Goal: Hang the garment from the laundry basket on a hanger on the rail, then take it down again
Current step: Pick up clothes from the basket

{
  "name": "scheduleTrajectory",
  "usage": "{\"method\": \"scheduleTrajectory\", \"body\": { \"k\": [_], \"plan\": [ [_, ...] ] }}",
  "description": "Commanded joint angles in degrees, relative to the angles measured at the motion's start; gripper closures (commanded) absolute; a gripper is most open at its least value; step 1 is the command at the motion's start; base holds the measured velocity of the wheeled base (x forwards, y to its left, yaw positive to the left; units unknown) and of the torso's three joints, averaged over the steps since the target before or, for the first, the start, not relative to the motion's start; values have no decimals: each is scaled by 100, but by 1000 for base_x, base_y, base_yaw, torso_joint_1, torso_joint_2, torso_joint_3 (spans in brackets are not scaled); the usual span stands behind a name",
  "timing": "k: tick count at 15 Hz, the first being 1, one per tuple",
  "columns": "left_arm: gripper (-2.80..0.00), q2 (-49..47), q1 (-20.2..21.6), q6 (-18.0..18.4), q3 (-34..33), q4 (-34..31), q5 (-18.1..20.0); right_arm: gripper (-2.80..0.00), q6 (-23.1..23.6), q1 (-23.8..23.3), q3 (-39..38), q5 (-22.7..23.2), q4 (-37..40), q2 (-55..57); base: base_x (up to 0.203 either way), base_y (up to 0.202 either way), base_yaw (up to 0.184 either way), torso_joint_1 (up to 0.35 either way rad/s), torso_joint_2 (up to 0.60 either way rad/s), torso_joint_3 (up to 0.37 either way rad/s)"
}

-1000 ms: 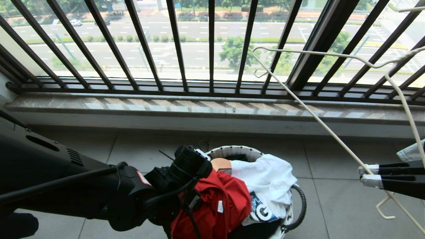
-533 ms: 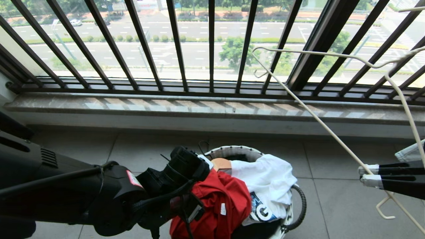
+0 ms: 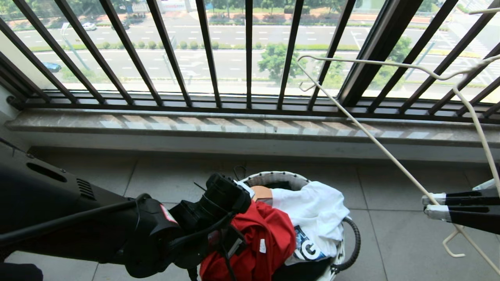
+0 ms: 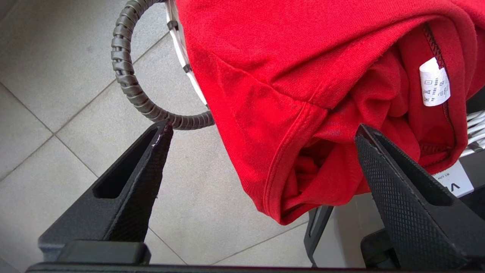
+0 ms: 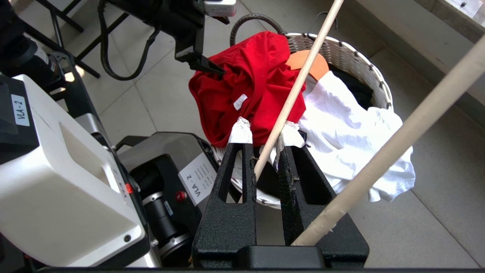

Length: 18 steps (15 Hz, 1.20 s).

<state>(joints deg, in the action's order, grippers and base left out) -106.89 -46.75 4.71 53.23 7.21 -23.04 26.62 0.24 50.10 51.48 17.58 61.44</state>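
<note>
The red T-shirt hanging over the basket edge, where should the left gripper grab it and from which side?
Probably the bunched fold of the red T-shirt that spills over the basket rim, by its hemmed edge. It hangs free outside the rim, and the open left gripper already straddles it, so closing in from the robot's side should catch several layers. The right gripper holds the hanger.

Head view high, facing down and forward; both wrist views close, sharing the laundry basket (image 5: pixel 363 68) with it.
</note>
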Motion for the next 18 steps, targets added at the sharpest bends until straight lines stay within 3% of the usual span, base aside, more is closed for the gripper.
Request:
{"method": "scheduleTrajectory", "body": {
  "k": [1, 5, 11, 18],
  "plan": [
    [-280, -200, -1, 4, -14, 161, -90, 0, 20, 2, -1, 29, 9, -1, 0, 0, 0, 0, 0, 0],
    [-280, -518, -1, 65, -68, 807, -727, 0, 18, 2, -1, 29, 9, -1, 0, 0, 0, 0, 0, 0],
    [-280, -155, 8, 66, -34, 843, -988, 0, 18, 2, -1, 29, 9, -1, 0, 0, 0, 0, 0, 0],
    [-280, 94, 288, 277, -32, 844, -1002, 0, 18, 2, -1, 29, 9, -1, 0, 0, 0, 0, 0, 0]
  ]
}}
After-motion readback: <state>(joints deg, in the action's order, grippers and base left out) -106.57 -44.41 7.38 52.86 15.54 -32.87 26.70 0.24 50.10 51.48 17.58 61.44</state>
